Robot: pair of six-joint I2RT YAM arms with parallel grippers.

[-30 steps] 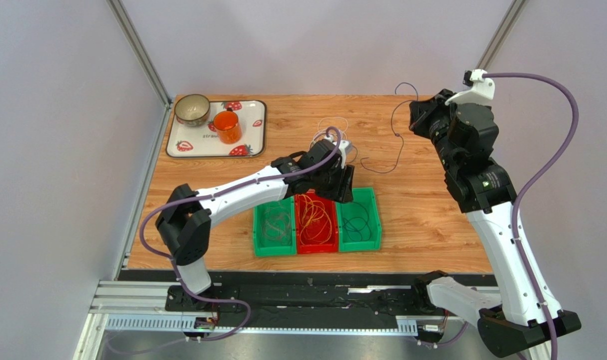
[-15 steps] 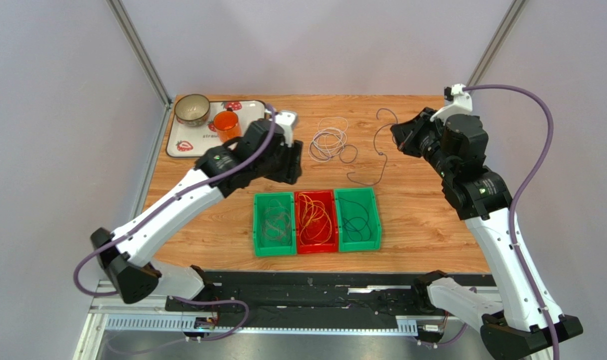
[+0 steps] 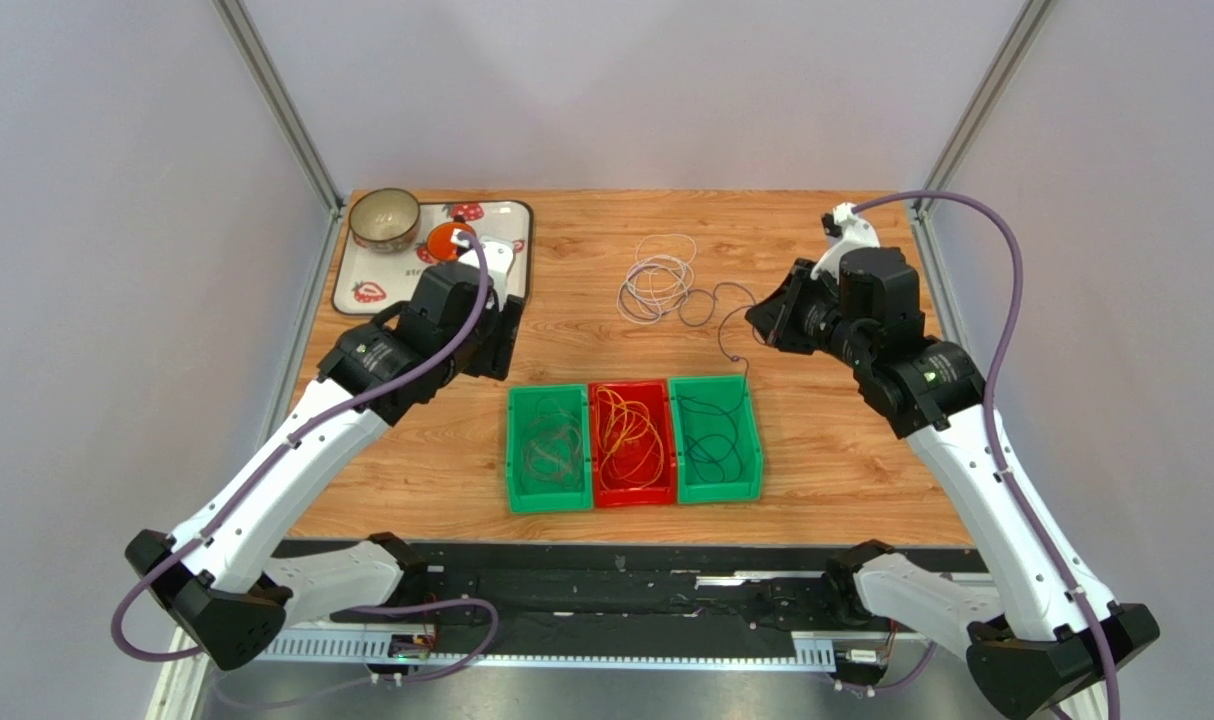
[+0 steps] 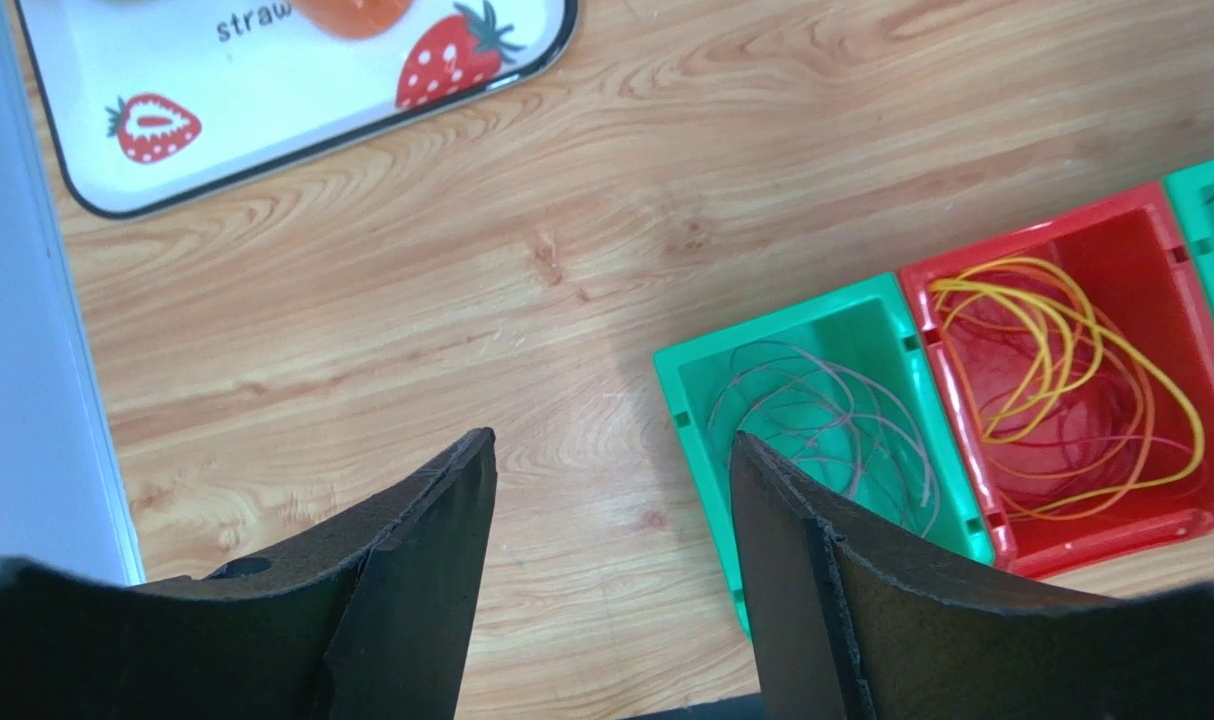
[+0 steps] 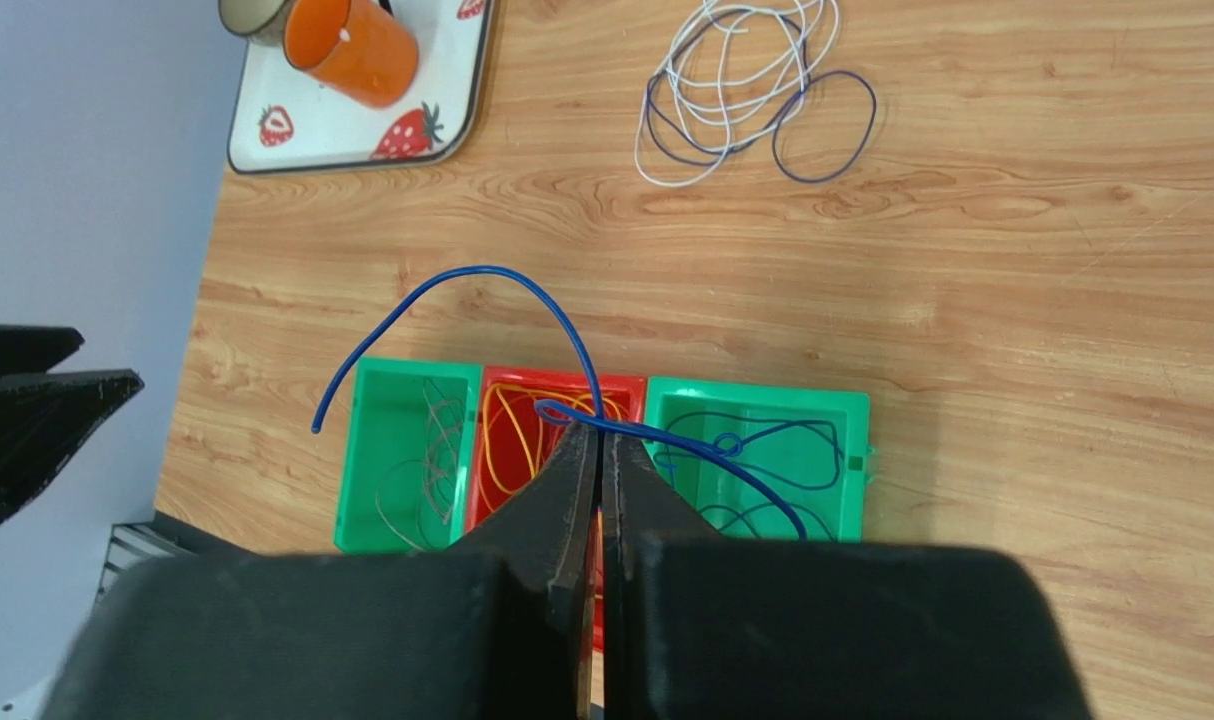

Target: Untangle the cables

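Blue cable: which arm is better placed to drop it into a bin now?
Right. The right fingers are shut on the blue cable, near the green bin of dark cables. The left fingers are open and empty beside the tray.

Open wood lay between the tray [image 4: 238,90] and the row of bins [image 3: 670,444], under the left tool [image 4: 610,447], its jaws parted. Farther back a loose coil of cables [image 3: 655,282] lay on the surface [image 3: 854,435]. A blue cable [image 5: 463,278] pinched in the right tool [image 5: 586,438] arched over the bins.

light: bright, even, diffuse | shadows: faint, soft-edged | focus: sharp in all three views
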